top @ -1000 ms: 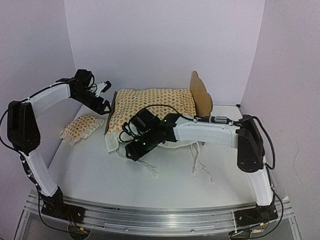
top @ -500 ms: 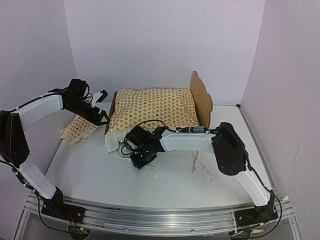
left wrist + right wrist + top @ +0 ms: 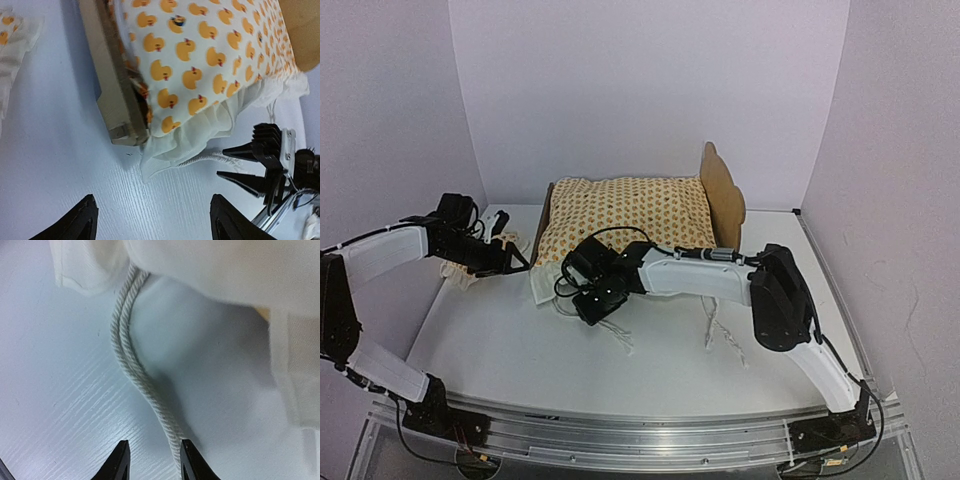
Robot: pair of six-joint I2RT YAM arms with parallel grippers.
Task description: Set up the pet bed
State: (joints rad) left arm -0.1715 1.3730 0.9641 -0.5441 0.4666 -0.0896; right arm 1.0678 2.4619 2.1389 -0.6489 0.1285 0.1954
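from above, the pet bed (image 3: 718, 180) sits toward the far edge of the worktop (image 3: 520, 340). its long axis runs left to right, with the low footboard (image 3: 545, 208) to the left and the scalloped headboard (image 3: 725, 210) to the right. the duck-print cushion (image 3: 625, 212) covers it and spills over the near-left corner. your left pincer (image 3: 512, 258) hovers just off the footboard end. your right pincer (image 3: 588, 310) is at the overhanging corner. both are close, but the left looks nearer the frame itself.

in the left wrist view, the left pincer (image 3: 152, 222) has its jaws wide apart and empty. the footboard (image 3: 112, 100) lies ahead, flat pale plywood with a raw edge. soft ruffled fabric droops past it, and a tie cord (image 3: 210, 159) runs toward the right pincer (image 3: 237, 164).

in the right wrist view, the right pincer (image 3: 152, 462) has its jaws narrowed but apart, clamped on nothing. the white twisted tie cord (image 3: 125, 340) lies on the matte worktop beside one finger. it looks limp and will probably slide rather than lift.
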